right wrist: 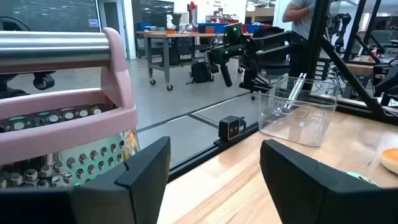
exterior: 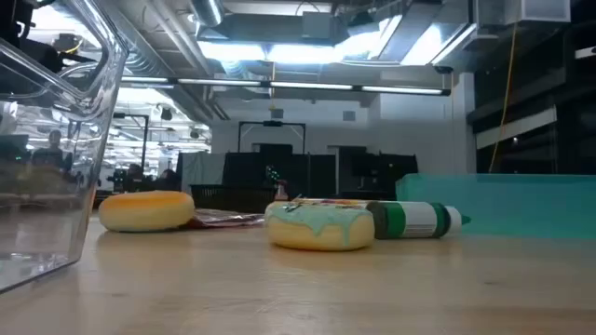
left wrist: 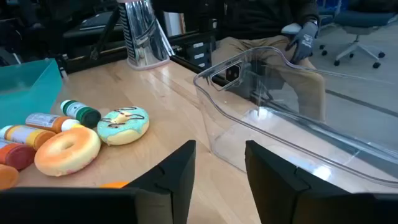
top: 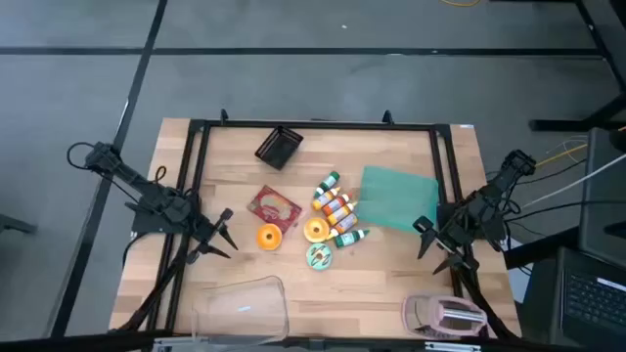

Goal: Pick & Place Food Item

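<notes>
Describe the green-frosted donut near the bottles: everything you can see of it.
The green-frosted donut is a ring with a tan body and mint-green icing carrying thin dark and white drizzle lines. It lies flat on the wooden table, icing up. A green-capped bottle lies close beside it; contact cannot be told. Neither gripper touches it.

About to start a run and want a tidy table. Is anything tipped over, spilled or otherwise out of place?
Nothing is spilled or damaged. The small bottles lie on their sides in a loose cluster beside the teal tray rather than standing, and the black basket sits askew near the far edge. The donuts lie flat.
</notes>
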